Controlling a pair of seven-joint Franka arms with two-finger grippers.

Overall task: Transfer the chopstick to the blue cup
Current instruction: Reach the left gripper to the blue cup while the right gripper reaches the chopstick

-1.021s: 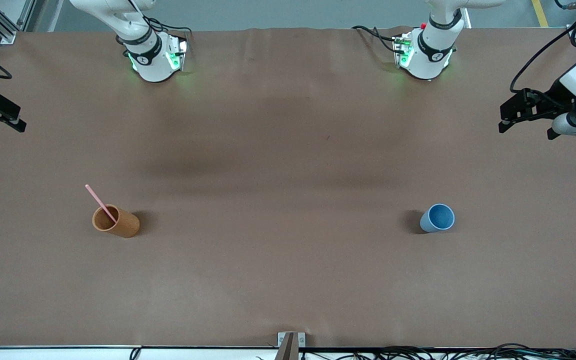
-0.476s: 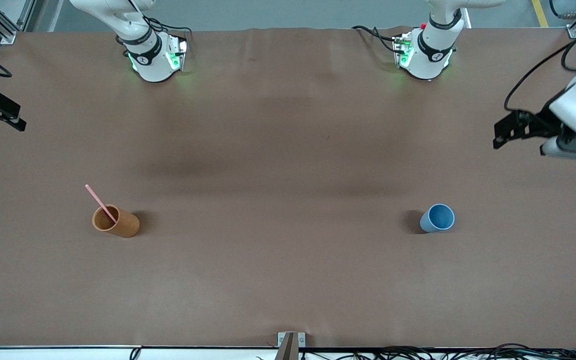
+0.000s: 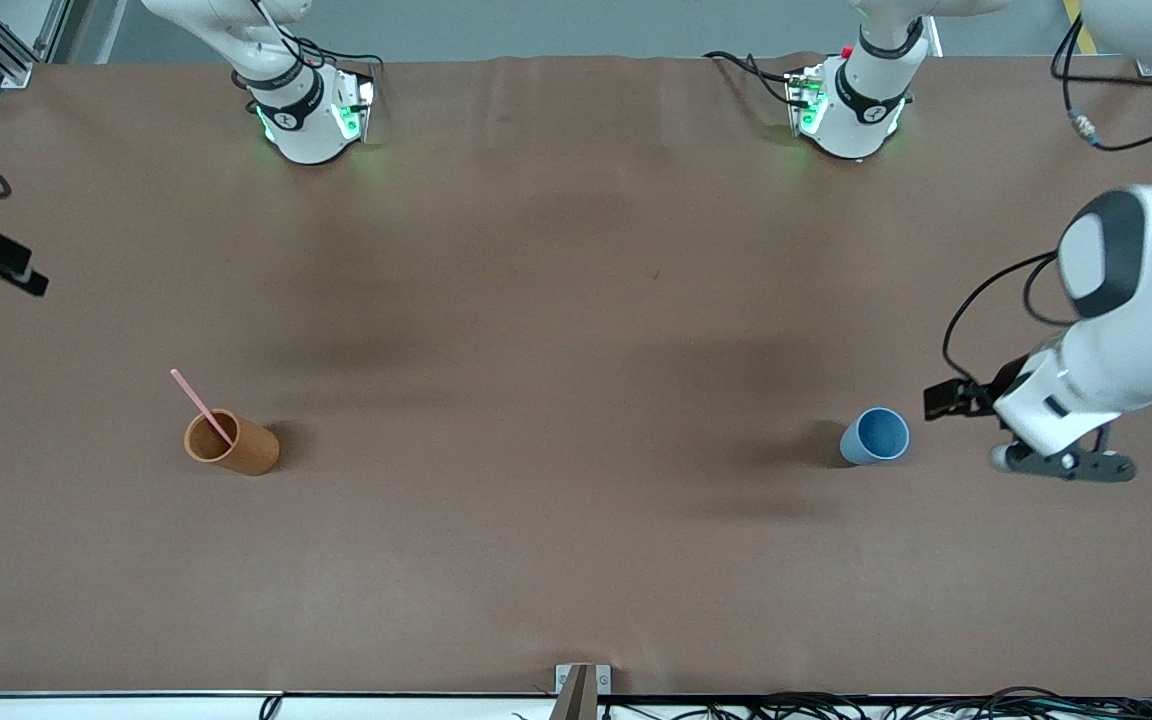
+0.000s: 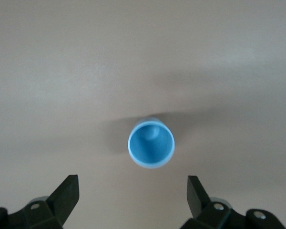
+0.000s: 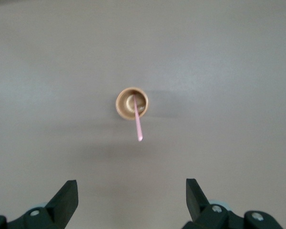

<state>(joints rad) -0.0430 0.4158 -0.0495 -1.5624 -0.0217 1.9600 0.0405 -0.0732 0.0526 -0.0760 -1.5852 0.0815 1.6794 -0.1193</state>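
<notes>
Brown table (image 3: 576, 300) — left gripper (image 3: 946, 400) by blue cup (image 3: 876, 436) — jaws wide

We see the chopstick (image 3: 201, 406), a thin, straight, pale-pink stick, standing tilted inside a cylindrical orange-brown cup (image 3: 232, 443) toward the right arm's end of the table. Its lower end rests in the cup's bottom and its shaft leans against the rim, with its free upper end well clear of the rim. In the right wrist view the chopstick (image 5: 137, 123) points out of the cup's round mouth (image 5: 132, 102). We see the small round blue cup (image 3: 875, 436), slightly tapered with a lighter blue rim and no handle, standing upright on the brown table toward the left arm's end, well apart from the chopstick. Its mouth (image 4: 151, 144) faces up.
</notes>
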